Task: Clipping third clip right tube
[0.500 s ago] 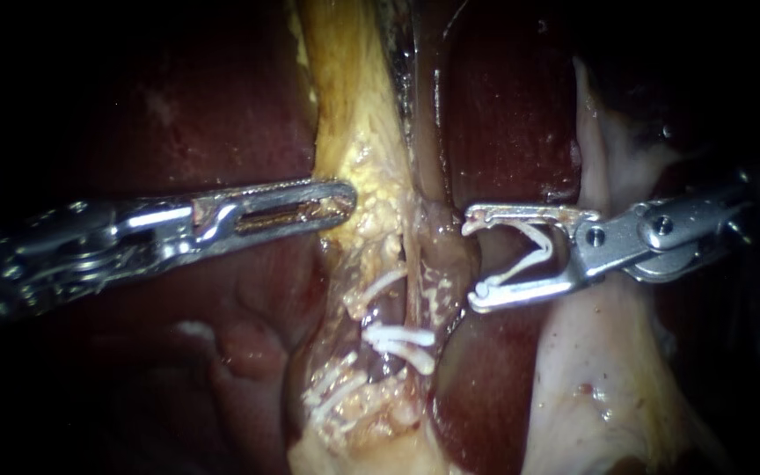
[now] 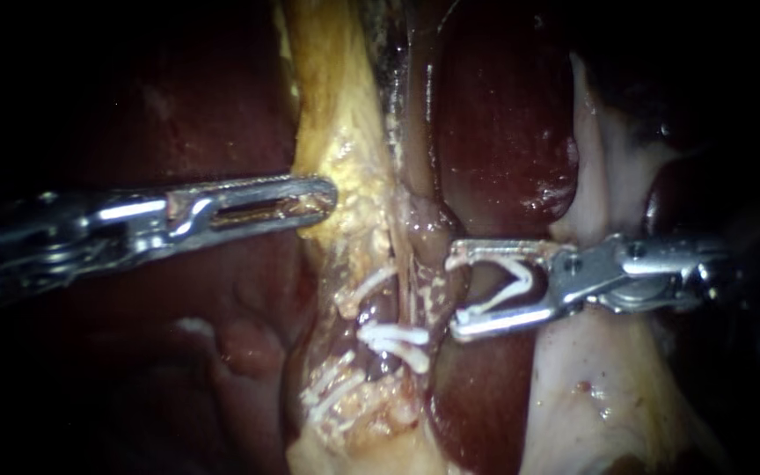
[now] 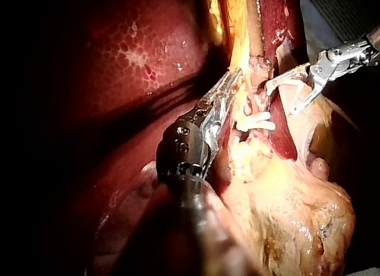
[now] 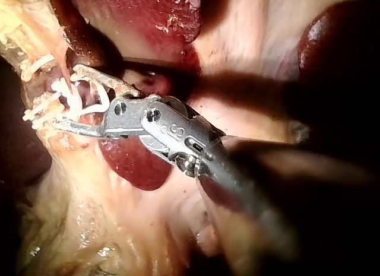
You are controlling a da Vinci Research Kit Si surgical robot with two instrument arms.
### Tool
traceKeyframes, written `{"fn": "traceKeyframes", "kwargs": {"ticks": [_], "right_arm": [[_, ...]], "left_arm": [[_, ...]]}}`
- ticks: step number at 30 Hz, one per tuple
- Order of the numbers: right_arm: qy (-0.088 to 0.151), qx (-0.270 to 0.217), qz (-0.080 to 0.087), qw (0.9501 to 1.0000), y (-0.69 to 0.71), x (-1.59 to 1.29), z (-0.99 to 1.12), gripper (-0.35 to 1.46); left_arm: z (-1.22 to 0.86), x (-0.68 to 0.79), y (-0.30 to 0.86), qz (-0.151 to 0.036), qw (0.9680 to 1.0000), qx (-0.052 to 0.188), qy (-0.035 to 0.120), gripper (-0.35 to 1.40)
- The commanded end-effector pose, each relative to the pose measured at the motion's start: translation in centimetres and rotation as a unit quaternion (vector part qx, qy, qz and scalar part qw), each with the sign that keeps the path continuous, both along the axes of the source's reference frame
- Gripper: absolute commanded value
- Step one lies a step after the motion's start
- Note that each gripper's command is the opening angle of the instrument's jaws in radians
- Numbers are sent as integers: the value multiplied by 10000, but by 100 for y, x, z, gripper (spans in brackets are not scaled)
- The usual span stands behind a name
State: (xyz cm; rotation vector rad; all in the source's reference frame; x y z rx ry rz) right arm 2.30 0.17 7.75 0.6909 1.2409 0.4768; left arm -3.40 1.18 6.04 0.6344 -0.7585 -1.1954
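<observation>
Left instrument (image 2: pixel 327 195) jaws are clamped on the yellow tissue (image 2: pixel 342 163), probably tensioning it so the right instrument (image 2: pixel 457 296), jaws wide around an open clip (image 2: pixel 510 283), can straddle the tube (image 2: pixel 427 230).

The left instrument (image 2: pixel 324 197) and right instrument (image 2: pixel 457 296) gleam like polished metal, the clip (image 2: pixel 512 286) matt white plastic, the liver (image 2: pixel 494 132) wet-glossy, the fatty tissue (image 2: pixel 349 176) grainy.

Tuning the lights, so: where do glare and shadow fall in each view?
Endoscope view: glare streaks the left instrument, borders black. Left wrist view: shadow covers much of the liver. Right wrist view: shadow crosses pale tissue beyond the right instrument holding its clip.
</observation>
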Motion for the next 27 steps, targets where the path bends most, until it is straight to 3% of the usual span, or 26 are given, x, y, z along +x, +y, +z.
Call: {"fn": "traceKeyframes", "kwargs": {"ticks": [1, 7, 14, 16, 19, 27], "right_arm": [[-6, 71, -16, 10000, -1, 4, 5, 58], [19, 212, -91, 9997, -2, 34, 34, 57], [12, 239, -24, 9997, 4, 61, 43, 57], [201, 396, 9, 9990, 3, 64, 38, 57], [469, 835, -92, 9954, -2, 62, 24, 55], [830, 1616, -353, 9827, -8, 63, -8, 46]], "left_arm": [[-4, 3, 1, -70, 10000, -1, -4, -35], [-19, 9, 1, -87, 9999, -50, -19, -35], [-23, 8, -1, -82, 9999, -74, -11, -35], [-23, 8, -1, -81, 9999, -74, -12, -35], [-23, 9, -2, -78, 9999, -74, -14, -35], [-18, 13, 1, -89, 9999, -88, 1, -35]]}}
